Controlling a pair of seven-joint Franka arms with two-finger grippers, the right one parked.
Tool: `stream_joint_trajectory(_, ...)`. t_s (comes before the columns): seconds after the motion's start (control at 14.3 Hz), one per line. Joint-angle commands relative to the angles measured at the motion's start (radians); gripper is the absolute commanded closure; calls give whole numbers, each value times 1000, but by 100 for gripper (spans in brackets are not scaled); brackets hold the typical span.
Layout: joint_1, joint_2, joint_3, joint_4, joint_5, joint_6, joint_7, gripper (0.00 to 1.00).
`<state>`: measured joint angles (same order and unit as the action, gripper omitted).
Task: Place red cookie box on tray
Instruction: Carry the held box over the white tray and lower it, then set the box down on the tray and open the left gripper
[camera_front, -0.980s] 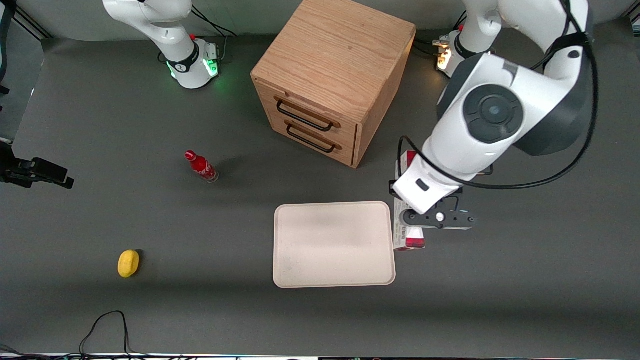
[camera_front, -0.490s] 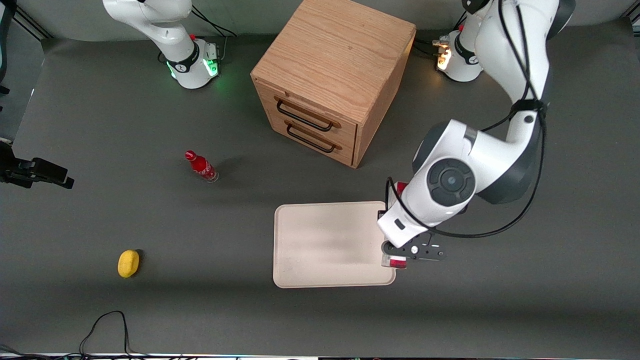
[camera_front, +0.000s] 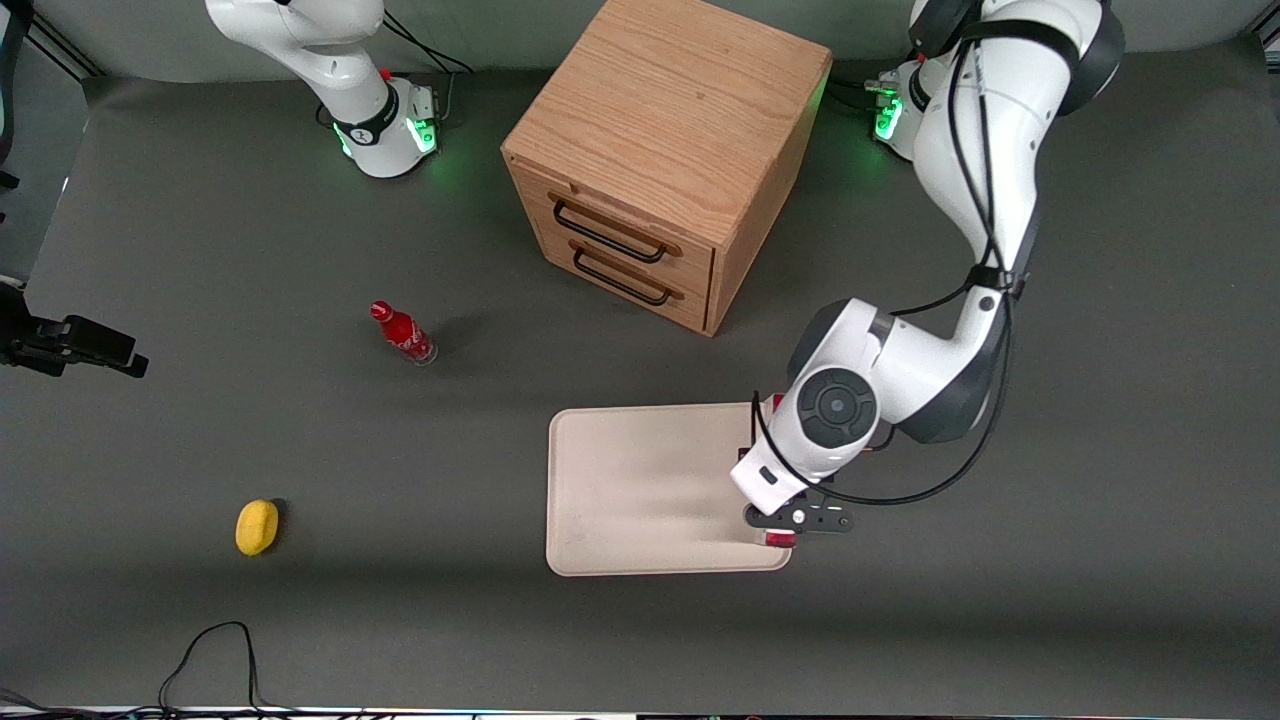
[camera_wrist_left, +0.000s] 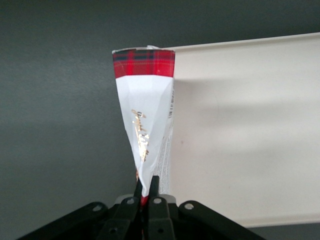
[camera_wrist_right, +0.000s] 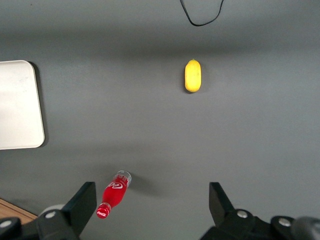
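Note:
The red cookie box (camera_wrist_left: 145, 115) hangs edge-on from my left gripper (camera_wrist_left: 147, 186), whose fingers are shut on its thin edge; the tartan-red end points away from the wrist. In the front view the arm hides most of the box, and only a red end (camera_front: 780, 541) shows under the gripper (camera_front: 786, 528). The box is over the rim of the cream tray (camera_front: 640, 490) at the tray's edge toward the working arm's end. Whether the box touches the tray (camera_wrist_left: 250, 125) I cannot tell.
A wooden two-drawer cabinet (camera_front: 660, 170) stands farther from the front camera than the tray. A small red bottle (camera_front: 403, 333) and a yellow fruit (camera_front: 256, 526) lie toward the parked arm's end. A black cable (camera_front: 210, 650) loops near the table's front edge.
The left arm has carried the box from the table beside the tray over the tray's rim, nearer the front camera, and has come lower.

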<state>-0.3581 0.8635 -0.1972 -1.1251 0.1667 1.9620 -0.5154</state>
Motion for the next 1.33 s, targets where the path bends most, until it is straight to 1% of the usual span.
stream_joint_trajectory(0.0,-21,18,7,4,28,14,-64,100)
stream_joint_trajectory(0.28,-24,29,7,1,28,21,-90,100)
stream_joint_trajectory(0.63,-22,40,13,-7,27,98,-135,100)
stream_joint_trajectory(1.12,-18,48,13,-16,28,123,-133,100)
stream_joint_trajectory(1.19,-18,48,15,-16,28,120,-129,54)
stream_joint_trajectory(1.26,-16,45,15,-16,30,109,-129,15)
